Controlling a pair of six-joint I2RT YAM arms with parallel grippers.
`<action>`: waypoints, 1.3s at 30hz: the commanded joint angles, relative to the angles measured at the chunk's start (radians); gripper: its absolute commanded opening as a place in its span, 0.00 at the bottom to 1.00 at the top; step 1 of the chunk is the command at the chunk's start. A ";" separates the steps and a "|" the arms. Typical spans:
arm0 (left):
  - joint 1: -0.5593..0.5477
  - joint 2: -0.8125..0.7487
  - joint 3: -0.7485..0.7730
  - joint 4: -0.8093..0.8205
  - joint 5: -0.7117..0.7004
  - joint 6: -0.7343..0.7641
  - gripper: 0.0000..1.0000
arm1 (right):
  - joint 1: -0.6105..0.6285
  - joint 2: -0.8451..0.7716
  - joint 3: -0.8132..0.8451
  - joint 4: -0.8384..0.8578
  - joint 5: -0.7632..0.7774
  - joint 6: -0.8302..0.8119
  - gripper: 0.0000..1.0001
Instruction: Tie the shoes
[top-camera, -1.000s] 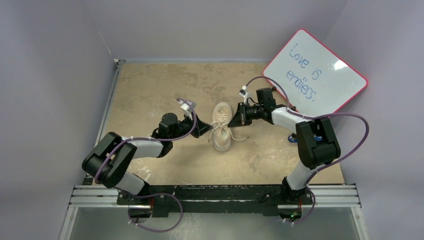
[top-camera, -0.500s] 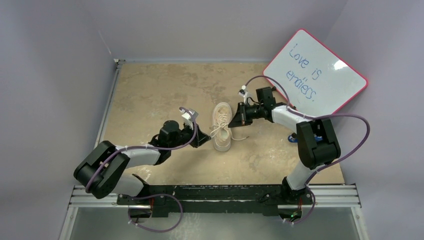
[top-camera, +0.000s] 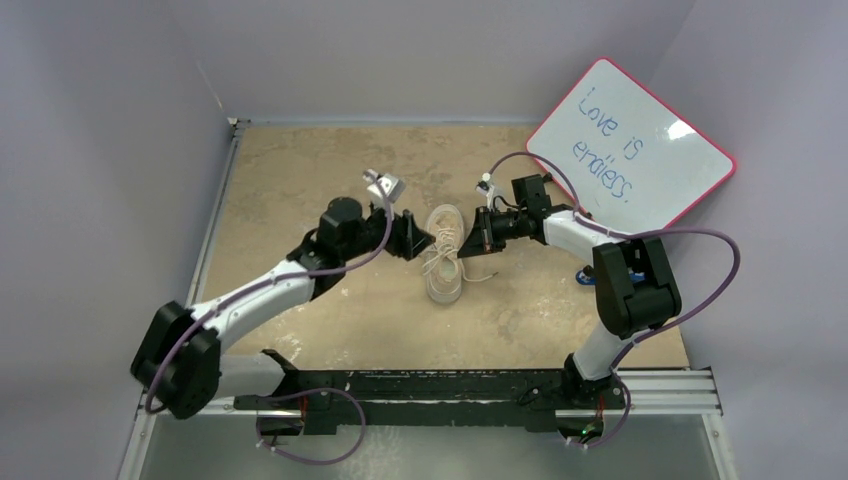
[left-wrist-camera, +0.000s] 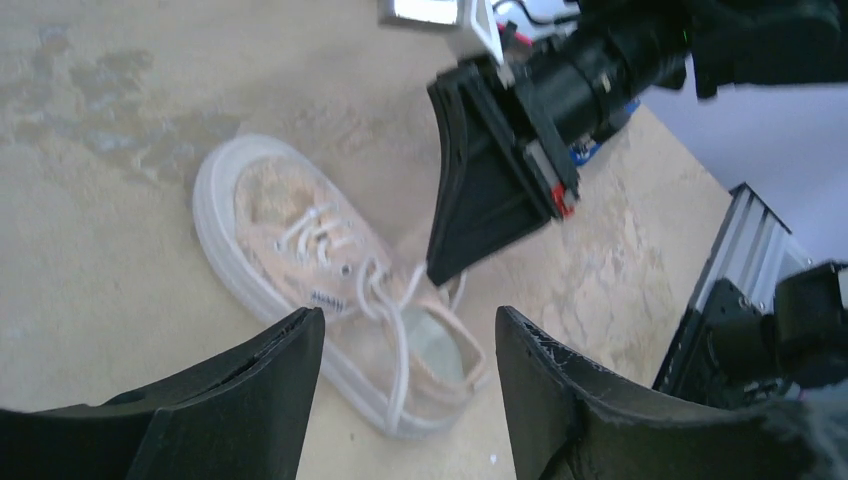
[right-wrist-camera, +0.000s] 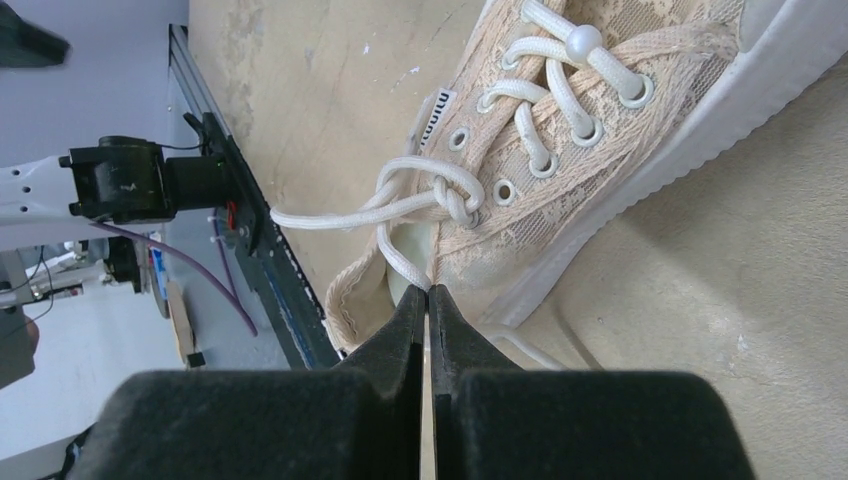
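Observation:
The cream shoe (top-camera: 445, 258) lies in the middle of the table, toe toward the far side. A first knot (right-wrist-camera: 452, 196) sits in its laces above the tongue. My left gripper (top-camera: 418, 240) hovers just left of the shoe, open, with nothing between its fingers (left-wrist-camera: 255, 400); the shoe (left-wrist-camera: 300, 250) shows below and beyond them. My right gripper (top-camera: 469, 242) is at the shoe's right side, shut on a lace strand (right-wrist-camera: 402, 265) that runs from the knot into its tips (right-wrist-camera: 428, 292). Another lace end (right-wrist-camera: 320, 216) trails off loose.
A red-framed whiteboard (top-camera: 632, 145) leans at the back right. A small blue stapler (top-camera: 583, 277) lies behind the right arm. The metal rail (top-camera: 430, 390) with both arm bases runs along the near edge. Grey walls close in the left and far sides.
My left gripper has opened, let go of the lace and moved toward the far side beside the shoe's toe. The right gripper has held still, shut on its strand.

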 joint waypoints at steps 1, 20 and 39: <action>0.002 0.214 0.206 -0.060 0.032 -0.039 0.59 | 0.000 -0.017 0.036 -0.005 -0.026 -0.023 0.00; 0.009 0.458 0.194 0.117 0.161 -0.117 0.48 | 0.006 0.080 0.118 0.011 -0.053 -0.019 0.00; 0.009 0.516 0.231 0.030 0.129 -0.043 0.27 | 0.028 0.095 0.129 -0.026 -0.072 -0.050 0.00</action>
